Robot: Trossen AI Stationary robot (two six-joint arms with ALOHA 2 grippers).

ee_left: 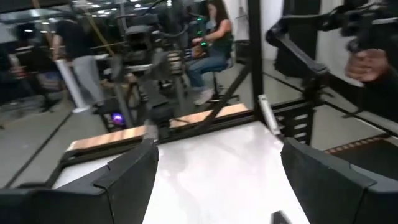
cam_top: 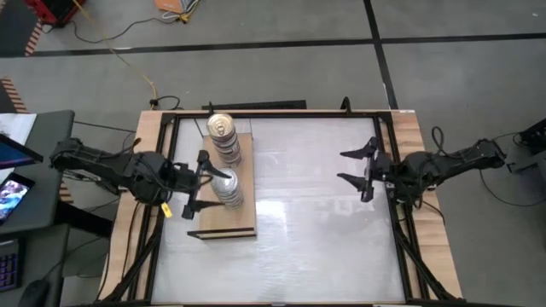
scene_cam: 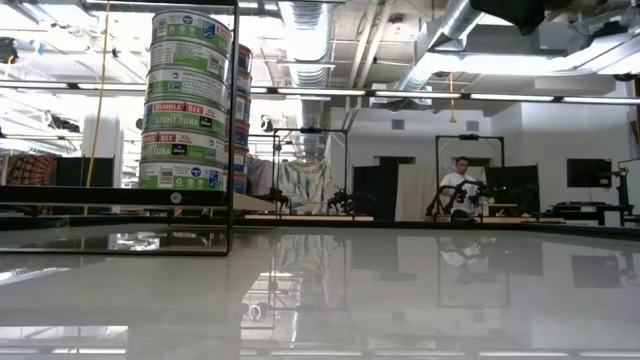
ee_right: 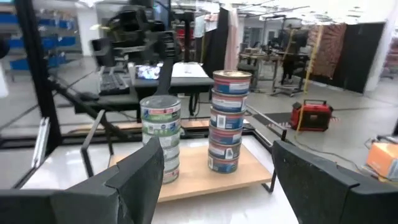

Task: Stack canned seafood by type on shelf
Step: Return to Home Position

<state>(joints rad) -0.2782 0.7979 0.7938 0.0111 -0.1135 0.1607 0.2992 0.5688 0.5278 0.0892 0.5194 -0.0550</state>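
Canned seafood (scene_cam: 185, 100), small flat round metal tins with pull-tab lids, stands in two tall columns on the light tan wooden shelf board (cam_top: 243, 223), which lies toward the left side of the white tabletop (cam_top: 307, 239). The gold-topped column of blue-and-pink tins (cam_top: 223, 136) is at one end of the board. The silver-topped column of green-and-white tins (cam_top: 227, 188) is near the board's middle, close to the first but not touching it. No loose tins show anywhere on the table, so the sorting looks finished and only the arms' trip home is left.

The left gripper (cam_top: 197, 183) hangs just beside the silver-topped column, its jaws spread wide and nothing in them. The right gripper (cam_top: 348, 166) is well apart across the table, facing the shelf, likewise splayed and empty.

From where I stand the left arm is the one to watch. It would do best to draw straight back from the column, with the fingers apart and level. It should swing or fold only once it is well clear of the board. Columns this tall would likely topple at a light sideways brush, and one falling could take its neighbour with it. The right arm has open table around it and little to worry about.

On the green-and-white tins the low view lets me read "BUMBLE BEE" and "LIGHT TUNA". The print on the blue-and-pink tins is too small to make out.
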